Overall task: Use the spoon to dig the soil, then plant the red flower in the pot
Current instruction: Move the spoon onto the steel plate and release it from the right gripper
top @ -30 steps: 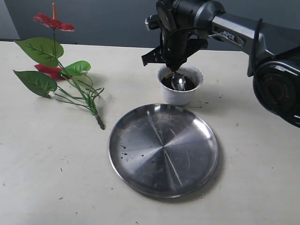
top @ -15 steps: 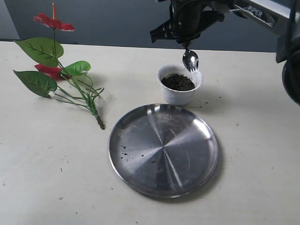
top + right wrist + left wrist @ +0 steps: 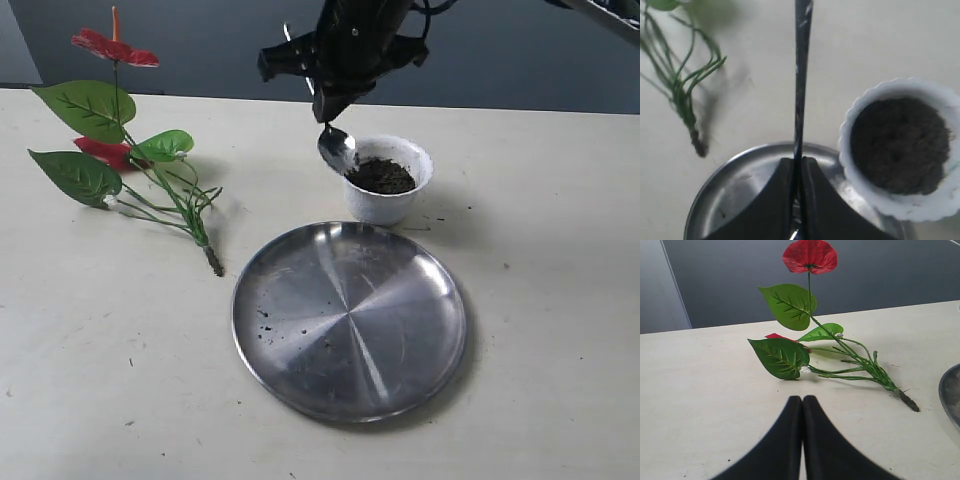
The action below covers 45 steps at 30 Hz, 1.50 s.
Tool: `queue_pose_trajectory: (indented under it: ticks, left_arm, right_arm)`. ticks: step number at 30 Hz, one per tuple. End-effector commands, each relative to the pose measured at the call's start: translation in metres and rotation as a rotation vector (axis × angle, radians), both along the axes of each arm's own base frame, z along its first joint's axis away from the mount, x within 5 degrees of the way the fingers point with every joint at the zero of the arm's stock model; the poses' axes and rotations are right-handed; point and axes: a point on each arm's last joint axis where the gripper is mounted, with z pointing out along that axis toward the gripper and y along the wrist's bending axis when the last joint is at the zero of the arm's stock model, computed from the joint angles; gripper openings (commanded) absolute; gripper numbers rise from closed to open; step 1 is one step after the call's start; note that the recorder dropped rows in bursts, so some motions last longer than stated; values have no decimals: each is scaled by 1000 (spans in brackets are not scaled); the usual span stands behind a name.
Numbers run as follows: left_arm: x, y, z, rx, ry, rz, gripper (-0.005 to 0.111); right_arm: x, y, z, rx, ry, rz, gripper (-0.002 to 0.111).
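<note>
My right gripper (image 3: 331, 106) (image 3: 799, 160) is shut on the handle of the spoon (image 3: 337, 147) (image 3: 801, 75). The spoon hangs bowl down just above and left of the rim of the white pot (image 3: 386, 205) (image 3: 860, 172). Dark soil (image 3: 380, 176) (image 3: 900, 145) fills the pot. The red flower (image 3: 112, 45) (image 3: 810, 255) lies on the table at the left, its stems (image 3: 185, 215) (image 3: 685, 90) pointing toward the plate. My left gripper (image 3: 802, 399) is shut and empty, well above the table in front of the flower; the exterior view does not show it.
A large round steel plate (image 3: 300, 370) (image 3: 735, 195) (image 3: 951, 395) lies in front of the pot, with a few soil crumbs on it. The table's back edge runs behind the pot and the flower.
My right gripper lifted the spoon out of the pot's soil, raised it, then carried it left; its bowl now hangs beside the pot's left rim.
</note>
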Motion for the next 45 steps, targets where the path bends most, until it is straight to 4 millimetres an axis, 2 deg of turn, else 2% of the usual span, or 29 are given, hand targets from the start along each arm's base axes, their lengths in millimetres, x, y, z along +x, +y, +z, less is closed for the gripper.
queue_pose_trajectory:
  ticks: [1,8,12,15,25,27,34,36,39,43,45]
  left_arm:
    - [0,0,2,-6,-17,-6,1]
    - [0,0,2,-6,-17,-6,1]
    - [0,0,2,-6,-17,-6,1]
    - [0,0,2,-6,-17,-6,1]
    - [0,0,2,-6,-17,-6,1]
    - [0,0,2,-6,-17,-6,1]
    - [0,0,2,-6,-17,-6,1]
    - [0,0,2,-6,-17,-6,1]
    - [0,0,2,-6,-17,-6,1]
    - [0,0,2,-6,-17,-6,1]
    - [0,0,2,-6,-17,-6,1]
  right_arm:
    - [-26,2,-21,-48,102,59,-1]
    - [-64,-16,-66,-149,294,75,-1]
    - [-80,-25,-94,-203,396,71,-1]
    - [-88,-29,-106,-215,451,66,-1]
    - [-85,-15,-130,-89,413,169,-1]
    - [-85,-13,-134,-73,433,188,3]
    - [-89,-12,-130,-68,488,215,35]
    - [-90,-10,-122,-64,525,224,37]
    - [-87,-2,-99,6,483,231,37]
    - [-72,20,-63,100,269,258,37]
    - [-64,37,-52,115,131,287,37]
